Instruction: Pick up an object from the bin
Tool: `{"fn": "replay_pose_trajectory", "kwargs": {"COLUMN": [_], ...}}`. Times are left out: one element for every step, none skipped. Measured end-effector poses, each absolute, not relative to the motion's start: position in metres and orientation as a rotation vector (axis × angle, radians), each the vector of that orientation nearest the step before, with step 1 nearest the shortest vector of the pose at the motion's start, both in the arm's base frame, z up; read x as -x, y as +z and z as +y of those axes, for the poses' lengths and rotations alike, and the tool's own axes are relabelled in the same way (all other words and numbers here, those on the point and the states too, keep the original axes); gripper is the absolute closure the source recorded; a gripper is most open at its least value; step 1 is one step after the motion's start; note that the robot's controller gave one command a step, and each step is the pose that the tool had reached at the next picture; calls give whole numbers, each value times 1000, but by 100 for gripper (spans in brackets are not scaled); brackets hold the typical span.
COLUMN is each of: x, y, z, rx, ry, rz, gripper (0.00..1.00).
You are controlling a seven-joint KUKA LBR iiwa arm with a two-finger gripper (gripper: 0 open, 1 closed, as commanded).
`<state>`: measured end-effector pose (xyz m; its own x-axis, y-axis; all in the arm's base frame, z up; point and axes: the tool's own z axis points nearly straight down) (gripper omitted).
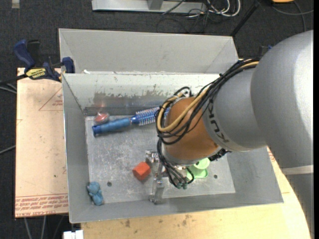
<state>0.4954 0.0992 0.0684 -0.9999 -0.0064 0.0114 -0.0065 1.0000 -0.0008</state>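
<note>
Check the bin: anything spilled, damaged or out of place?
Nothing stands out. All the loose things lie inside the bin: blue brush along the back wall, pink bit by its handle, orange block mid-floor, small blue lump in the front-left corner, green piece half hidden under the arm. No visible damage.

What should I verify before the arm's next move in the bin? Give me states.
1. Nearest candidate: orange block, alone on the floor just left of the hand: ok.
2. Block and hand touching or apart: cannot tell.
3. Green thing in full view: not ok, partly hidden under the arm.
4. Blue brush out of the way: ok, it lies along the back wall.
5. Small blue lump out of the way: ok, front left corner.
6. Clearance to the bin's front wall: cannot tell, the hand sits close to it.
</note>
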Motion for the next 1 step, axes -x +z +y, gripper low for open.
{"fn": "replay_pose_trajectory", "kwargs": {"x": [-510], "y": [73], "z": [156], "rx": [24], "ry": [-8], "rz": [-3144], "gripper": [0]}}
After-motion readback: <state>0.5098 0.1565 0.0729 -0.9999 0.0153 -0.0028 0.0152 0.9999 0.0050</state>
